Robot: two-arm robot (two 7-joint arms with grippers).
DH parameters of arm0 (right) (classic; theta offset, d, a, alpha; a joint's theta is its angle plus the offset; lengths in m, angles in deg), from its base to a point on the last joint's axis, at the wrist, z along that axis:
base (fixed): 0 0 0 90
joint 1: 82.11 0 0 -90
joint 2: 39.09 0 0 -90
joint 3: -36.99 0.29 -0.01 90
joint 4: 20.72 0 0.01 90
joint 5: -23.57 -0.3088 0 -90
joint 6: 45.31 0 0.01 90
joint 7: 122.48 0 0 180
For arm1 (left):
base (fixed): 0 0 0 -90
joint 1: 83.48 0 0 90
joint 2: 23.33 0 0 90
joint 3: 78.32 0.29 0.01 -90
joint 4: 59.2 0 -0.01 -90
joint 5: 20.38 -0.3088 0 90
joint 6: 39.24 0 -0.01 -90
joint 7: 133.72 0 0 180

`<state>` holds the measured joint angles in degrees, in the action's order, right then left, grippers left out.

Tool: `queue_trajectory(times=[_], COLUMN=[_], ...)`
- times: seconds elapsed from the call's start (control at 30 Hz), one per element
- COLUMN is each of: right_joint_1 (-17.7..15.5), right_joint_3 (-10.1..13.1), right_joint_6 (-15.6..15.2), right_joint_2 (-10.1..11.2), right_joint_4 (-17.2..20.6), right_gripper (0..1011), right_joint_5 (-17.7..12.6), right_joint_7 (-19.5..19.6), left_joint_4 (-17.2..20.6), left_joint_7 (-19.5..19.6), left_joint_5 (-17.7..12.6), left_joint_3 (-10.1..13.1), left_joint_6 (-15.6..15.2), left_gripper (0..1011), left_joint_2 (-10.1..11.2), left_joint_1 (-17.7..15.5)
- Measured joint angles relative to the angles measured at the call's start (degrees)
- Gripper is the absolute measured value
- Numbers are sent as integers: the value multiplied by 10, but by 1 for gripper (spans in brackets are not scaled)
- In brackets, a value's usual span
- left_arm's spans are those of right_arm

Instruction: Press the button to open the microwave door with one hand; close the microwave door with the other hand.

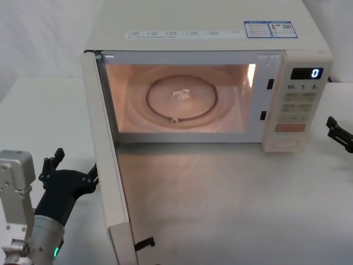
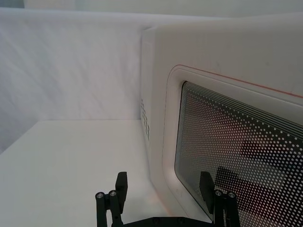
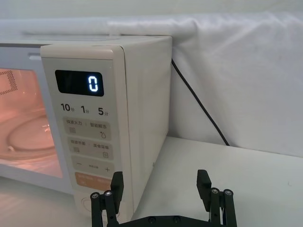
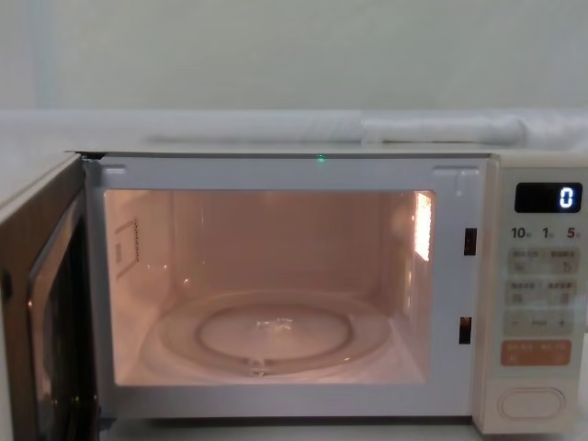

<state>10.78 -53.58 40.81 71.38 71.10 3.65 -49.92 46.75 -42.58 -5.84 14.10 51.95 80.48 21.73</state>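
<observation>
The door (image 1: 110, 160) stands wide open toward me, hinged on my left, with the cavity lit. My left gripper (image 1: 69, 172) waits released just outside its outer face; the right gripper (image 3: 160, 188), also spread, sits beside the control panel near the button (image 4: 531, 402). I worry a fingertip catches the window and skids off, leaving the door unlatched.

Microwave door (image 1: 110, 165): cream-white, swung fully open, hinged left of the lit cavity (image 1: 176, 99). Button (image 4: 531, 402): cream oval, right of the cavity, lowest on its panel.
</observation>
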Motion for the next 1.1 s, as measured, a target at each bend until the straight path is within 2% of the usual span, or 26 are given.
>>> queue_trajectory(times=[0.77,1.03,1.1], right_joint_1=[0,0,0], right_joint_3=[0,0,0], right_joint_6=[0,0,0], right_joint_2=[0,0,0], right_joint_4=[0,0,0], right_gripper=[1002,1002,1002], right_joint_5=[0,0,0], right_joint_7=[0,0,0], left_joint_4=[0,0,0], left_joint_7=[0,0,0], left_joint_5=[0,0,0], left_joint_3=[0,0,0], left_joint_6=[0,0,0], left_gripper=[1001,838,748], left_joint_2=[0,0,0], left_joint_1=[0,0,0])
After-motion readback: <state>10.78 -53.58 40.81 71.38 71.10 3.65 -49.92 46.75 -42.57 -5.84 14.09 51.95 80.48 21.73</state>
